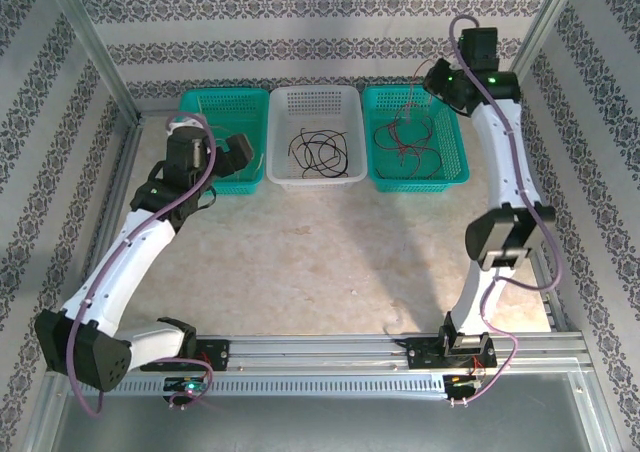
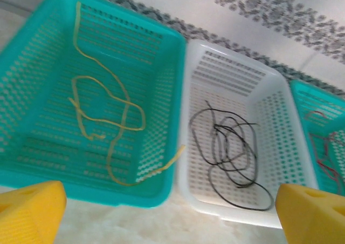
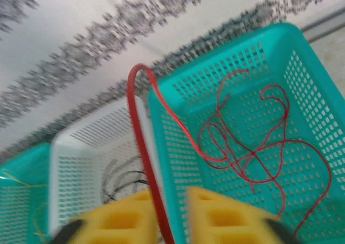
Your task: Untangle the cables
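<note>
The left teal basket is holding a yellow cable, the white basket black cables, the right teal basket red cables (one red strand is passing between the yellow pads of the right gripper). Grey floral stripes are banding the white walls.

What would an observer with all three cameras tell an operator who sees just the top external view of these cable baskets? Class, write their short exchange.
Operator: What's in the left teal basket? I can't tell from here.
Observer: One yellow cable, with an end draped over the rim towards the white basket.
Operator: Is anything in the right hand?
Observer: A red cable runs between its fingers, with a gap showing beside it.
</note>
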Motion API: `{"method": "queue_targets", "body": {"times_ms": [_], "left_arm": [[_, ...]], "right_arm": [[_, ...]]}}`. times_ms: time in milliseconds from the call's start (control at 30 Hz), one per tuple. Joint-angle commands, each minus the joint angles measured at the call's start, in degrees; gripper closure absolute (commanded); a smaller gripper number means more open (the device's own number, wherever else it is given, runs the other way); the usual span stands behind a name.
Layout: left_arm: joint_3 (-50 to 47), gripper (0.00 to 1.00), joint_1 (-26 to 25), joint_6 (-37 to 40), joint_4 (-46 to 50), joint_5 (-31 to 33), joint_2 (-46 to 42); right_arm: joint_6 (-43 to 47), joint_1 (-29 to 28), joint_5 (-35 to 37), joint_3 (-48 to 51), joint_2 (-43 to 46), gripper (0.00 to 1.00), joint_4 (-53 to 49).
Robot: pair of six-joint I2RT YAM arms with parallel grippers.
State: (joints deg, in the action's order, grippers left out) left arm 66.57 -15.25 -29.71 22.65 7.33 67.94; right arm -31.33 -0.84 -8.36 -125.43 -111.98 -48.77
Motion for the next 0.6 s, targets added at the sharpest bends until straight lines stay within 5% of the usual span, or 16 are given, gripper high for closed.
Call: {"method": "queue_targets", "body": {"times_ms": [0,300,400,500,567], "left_arm": [[-2.0,0.01,0.5,8.0,-1.6,8.9,-2.2],[-13.1,0.01,1.6,19.3,-12.4,25.2,-2.3],[-23.3,0.01,2.2,30.5,-33.1,29.5,0.1],[-31.0,0.01,3.8,34.7,-52.5,36.0,4.6],[-33.3,0.01,4.5,34.0,-56.8,36.6,6.8]], "right_arm": [[0.7,0.0,2.3,-1.3,-1.1,0.47,-3.7],[1.0,-0.3,6.8,10.0,8.1,0.09,1.2],[1.8,-0.4,8.4,18.3,14.7,0.04,4.7],[3.1,-0.6,10.5,29.4,23.5,0.03,10.3],[5.3,-1.9,13.7,37.6,30.0,0.03,14.8]]}}
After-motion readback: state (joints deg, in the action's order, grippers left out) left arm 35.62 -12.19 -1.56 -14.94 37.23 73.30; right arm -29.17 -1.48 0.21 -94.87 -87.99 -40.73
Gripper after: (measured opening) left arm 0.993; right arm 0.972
